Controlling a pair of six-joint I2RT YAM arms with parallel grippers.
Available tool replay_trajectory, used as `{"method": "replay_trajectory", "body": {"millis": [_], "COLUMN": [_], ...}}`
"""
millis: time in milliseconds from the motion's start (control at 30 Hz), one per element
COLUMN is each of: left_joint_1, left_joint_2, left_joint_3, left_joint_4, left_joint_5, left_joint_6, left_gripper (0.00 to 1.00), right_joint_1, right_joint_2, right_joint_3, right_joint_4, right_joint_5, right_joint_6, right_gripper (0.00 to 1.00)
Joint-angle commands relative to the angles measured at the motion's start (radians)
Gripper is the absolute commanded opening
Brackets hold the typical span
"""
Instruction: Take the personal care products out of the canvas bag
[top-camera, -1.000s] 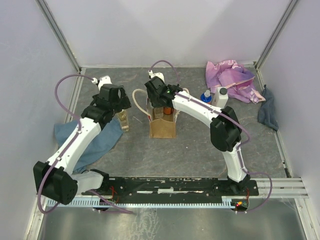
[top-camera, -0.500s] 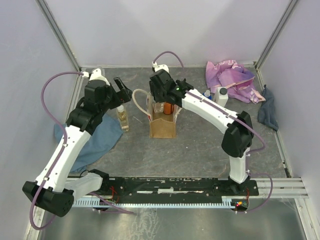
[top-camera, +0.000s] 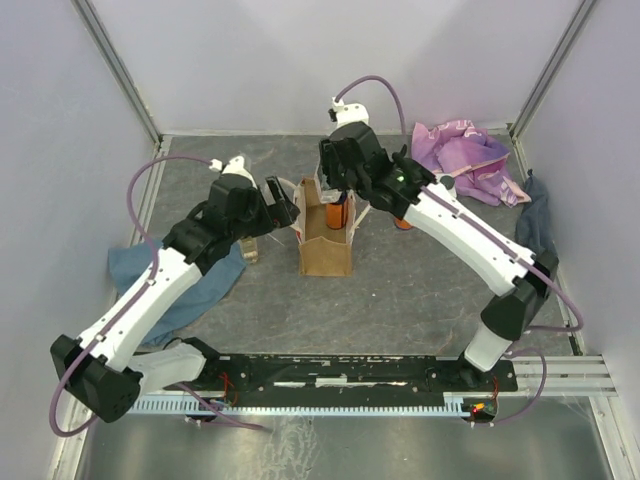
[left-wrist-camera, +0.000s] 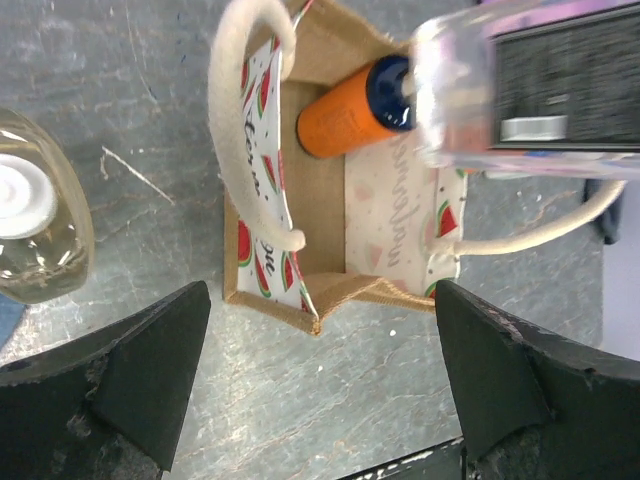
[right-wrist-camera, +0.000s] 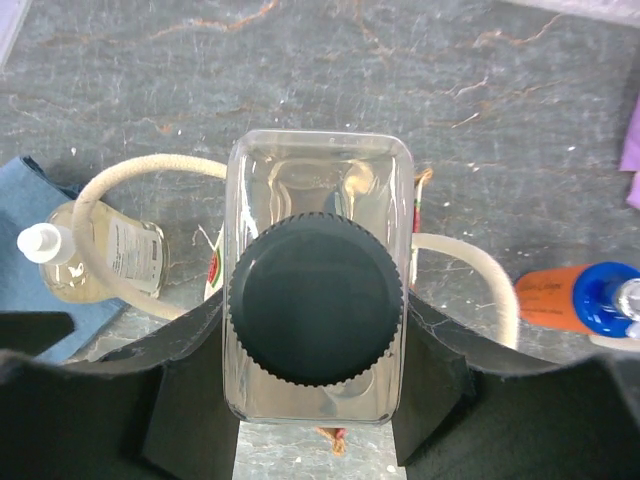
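Note:
The tan canvas bag (top-camera: 325, 255) stands mid-table with its cream handles (left-wrist-camera: 245, 120) splayed out. My right gripper (top-camera: 335, 190) hangs just above its mouth, shut on a clear square bottle with a dark cap (right-wrist-camera: 315, 310); that clear bottle (left-wrist-camera: 470, 85) also shows in the left wrist view. An orange bottle with a dark blue cap (left-wrist-camera: 345, 115) leans inside the bag (left-wrist-camera: 385, 290). My left gripper (top-camera: 285, 205) is open, raised beside the bag's left side, its fingers (left-wrist-camera: 130, 380) wide apart over bare table.
A clear bottle of yellowish liquid with a white cap (top-camera: 248, 250) stands left of the bag by a blue cloth (top-camera: 180, 285). An orange bottle with a blue cap (right-wrist-camera: 570, 295) stands to the bag's right. Purple-pink cloth (top-camera: 465, 155) and a dark cloth (top-camera: 537, 225) lie at the back right.
My right gripper has risen out of the bag with the clear bottle and shifted back and right. The left gripper has swung in from the yellowish bottle to the bag's left side.

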Motion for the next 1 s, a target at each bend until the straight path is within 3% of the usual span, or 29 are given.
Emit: {"method": "replay_trajectory", "body": {"millis": [0, 367, 833, 967], "left_joint_1": [-0.035, -0.074, -0.082, -0.082], "left_joint_2": [0.051, 0.159, 0.252, 0.263], "left_joint_3": [-0.026, -0.088, -0.081, -0.085], "left_joint_4": [0.054, 0.121, 0.152, 0.155], "left_joint_5": [-0.026, -0.043, -0.056, -0.047], "left_joint_6": [-0.056, -0.06, -0.026, -0.009], "left_gripper": [0.99, 0.99, 0.99, 0.87], "right_joint_1": [0.005, -0.027, -0.253, -0.288], "right_joint_2": [-0.15, -0.255, -0.195, -0.157], "right_joint_3": [0.044, -0.003, -0.045, -0.085], "right_joint_4": [0.128, 0.139, 0.185, 0.22], "right_joint_5": [0.099, 0.24, 0.138, 0.102], "right_joint_6": [-0.044, -0.135, -0.111, -0.109], "right_gripper": [0.37, 0.39, 0.38, 0.38]}}
